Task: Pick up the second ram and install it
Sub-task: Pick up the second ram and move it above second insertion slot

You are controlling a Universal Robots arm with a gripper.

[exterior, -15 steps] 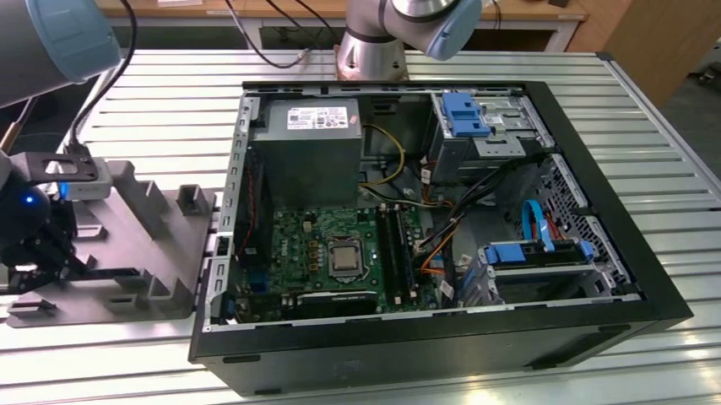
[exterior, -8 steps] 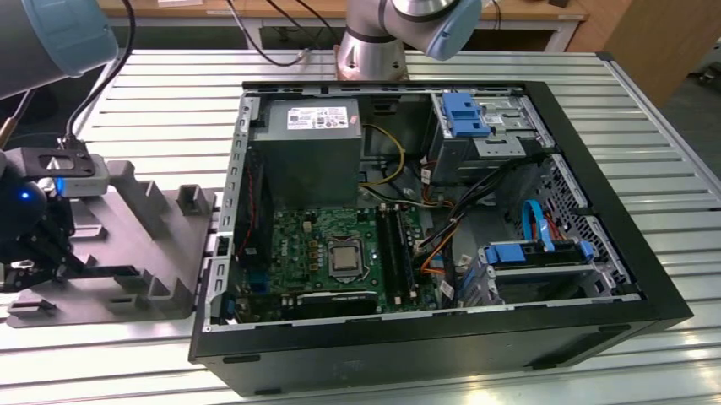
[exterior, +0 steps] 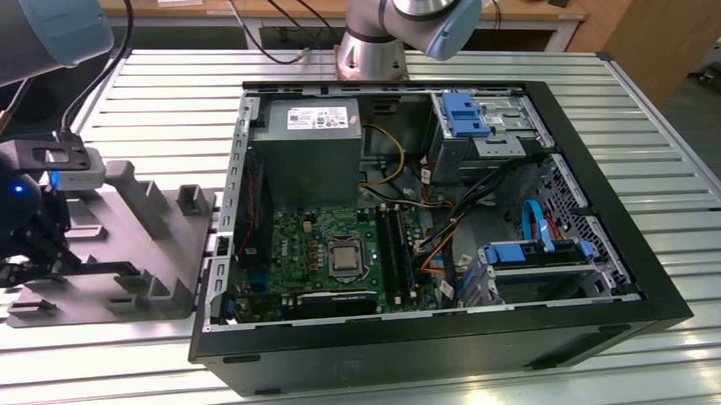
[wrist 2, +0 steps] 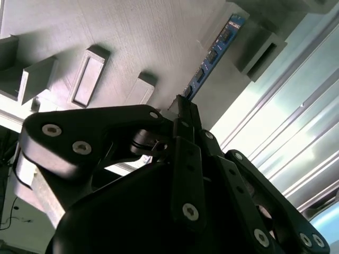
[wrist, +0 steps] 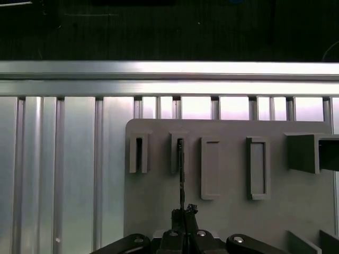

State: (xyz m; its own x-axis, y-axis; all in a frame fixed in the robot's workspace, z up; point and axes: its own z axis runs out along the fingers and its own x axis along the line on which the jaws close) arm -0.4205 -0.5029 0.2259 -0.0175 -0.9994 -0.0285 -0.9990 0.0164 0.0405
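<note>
Over the grey parts holder (wrist: 159,211) on the slatted desk (exterior: 147,110), the tool (wrist: 184,210) is clamped on one end of the second ram (wrist 2: 214,53), which is held on edge just above a holder slot.

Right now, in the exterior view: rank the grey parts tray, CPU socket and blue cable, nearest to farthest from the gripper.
The gripper is at the exterior view's left, shut on the second ram.
1. Grey parts tray: directly under the gripper.
2. CPU socket: mid-motherboard, inside the case.
3. Blue cable: far side of the case, toward the exterior view's right.
</note>
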